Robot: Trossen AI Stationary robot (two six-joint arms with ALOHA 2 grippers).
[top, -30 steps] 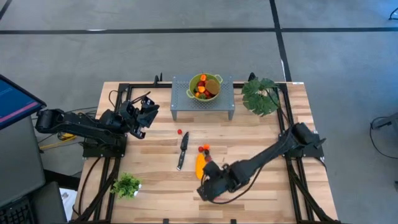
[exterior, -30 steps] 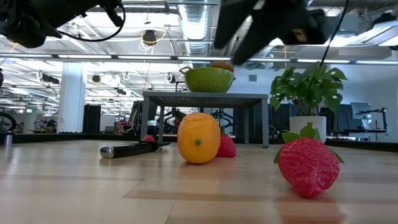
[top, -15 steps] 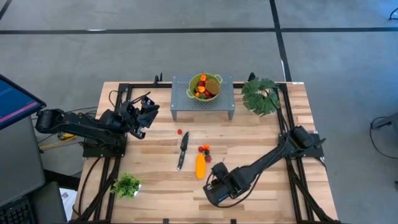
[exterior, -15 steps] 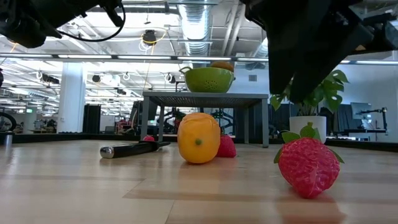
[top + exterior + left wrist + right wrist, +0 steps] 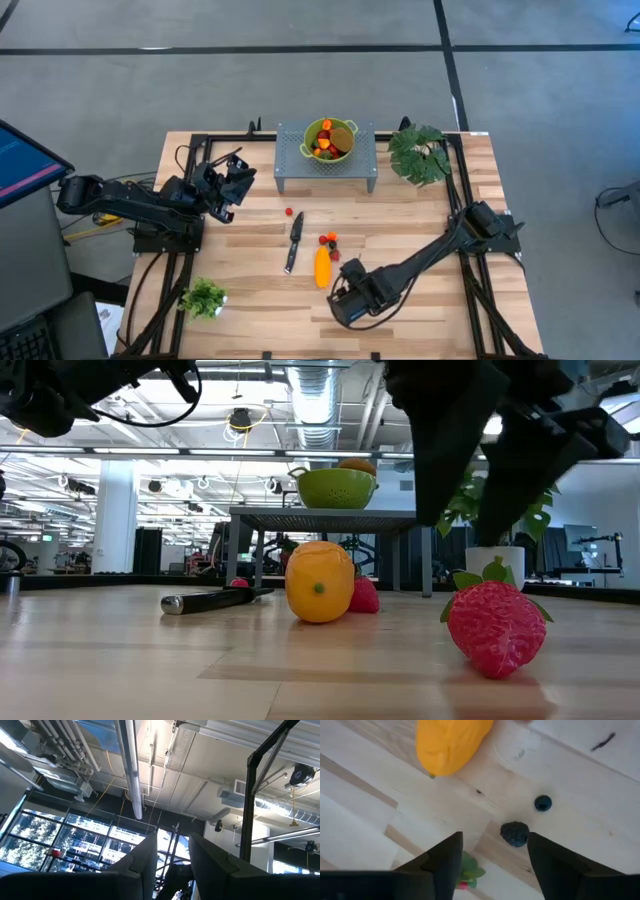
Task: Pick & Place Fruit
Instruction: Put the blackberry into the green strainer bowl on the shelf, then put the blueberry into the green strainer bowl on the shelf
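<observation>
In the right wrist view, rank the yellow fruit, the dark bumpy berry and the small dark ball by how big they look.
1. Yellow fruit, by far the largest, though cut off by the picture's edge.
2. Dark bumpy berry.
3. Small dark ball, a bit smaller than the berry.
All three lie on the table, so nearness hardly skews this.

You have one yellow-orange fruit [image 5: 451, 742] and two dark berries [image 5: 515, 833] ahead of the right gripper [image 5: 492, 862], one strawberry [image 5: 468, 875] beneath it.

1. Grey concrete floor [image 5: 300, 80] crossed by dark tape lines.
2. Exposed ceiling with silver ducts [image 5: 315, 390] and strip lights.
3. White round column [image 5: 115, 510].
4. Tall daylight windows [image 5: 75, 845].
</observation>
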